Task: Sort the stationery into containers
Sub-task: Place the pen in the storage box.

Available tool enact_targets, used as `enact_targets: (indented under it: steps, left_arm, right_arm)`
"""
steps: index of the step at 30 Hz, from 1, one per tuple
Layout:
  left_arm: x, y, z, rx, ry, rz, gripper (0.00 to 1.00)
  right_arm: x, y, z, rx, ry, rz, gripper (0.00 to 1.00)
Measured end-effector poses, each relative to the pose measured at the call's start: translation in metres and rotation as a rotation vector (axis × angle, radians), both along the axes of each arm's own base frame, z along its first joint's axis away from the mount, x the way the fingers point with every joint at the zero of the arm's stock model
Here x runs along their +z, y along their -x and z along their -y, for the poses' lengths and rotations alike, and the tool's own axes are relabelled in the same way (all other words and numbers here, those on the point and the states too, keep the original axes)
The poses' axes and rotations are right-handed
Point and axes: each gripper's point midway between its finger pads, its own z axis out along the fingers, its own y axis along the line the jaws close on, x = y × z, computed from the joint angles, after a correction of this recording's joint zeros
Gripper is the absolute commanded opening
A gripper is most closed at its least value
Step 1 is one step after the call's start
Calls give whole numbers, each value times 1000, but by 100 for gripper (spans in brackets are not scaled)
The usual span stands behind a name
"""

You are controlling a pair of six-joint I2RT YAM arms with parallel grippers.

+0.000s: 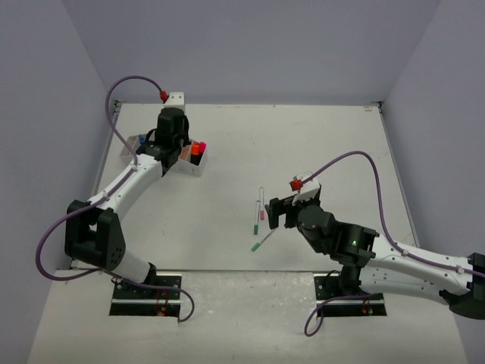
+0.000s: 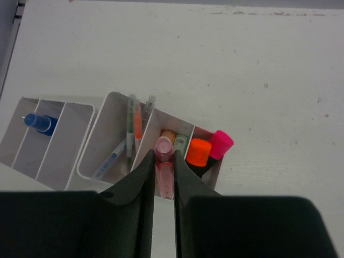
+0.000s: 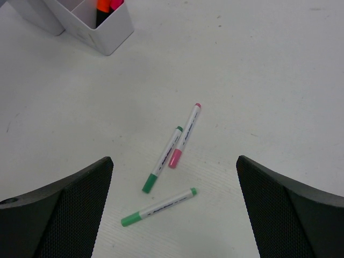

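Now left gripper [image 2: 164, 161] clenched on pink highlighter [image 2: 164, 146], its cap over organiser [image 2: 105, 140] compartment just past fingertips, beside orange highlighter [image 2: 199, 151]; right gripper [image 3: 174, 158] spread wide, grasping nothing; three pens [image 3: 163, 159] lie on table [image 3: 269, 80] between its fingertips.

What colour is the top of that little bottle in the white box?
Blue. The bottle in the white organiser shows best in the left wrist view.

A robotics test lab shows in the left arm [image 1: 129, 182] and right arm [image 1: 413, 264] bolted to metal base plates [image 1: 148, 297] on a white table [image 1: 318, 144], boxed in by plain grey walls [image 1: 250, 45] and trailing purple cables [image 1: 125, 82].
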Motion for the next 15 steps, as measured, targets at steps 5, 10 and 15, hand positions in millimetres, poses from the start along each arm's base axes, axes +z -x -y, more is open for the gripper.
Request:
enact_targets:
  steps: [5, 10, 15]
  left_arm:
    - [4, -3, -1, -24, -38, 16, 0]
    - [10, -8, 1, -39, -41, 44, 0]
    - [13, -10, 5, -51, -30, 58, 0]
  right_arm:
    - [-10, 0, 3, -12, 18, -12, 99]
    - [-11, -1, 5, -25, 24, -12, 99]
    - [-11, 0, 10, -40, 12, -11, 99]
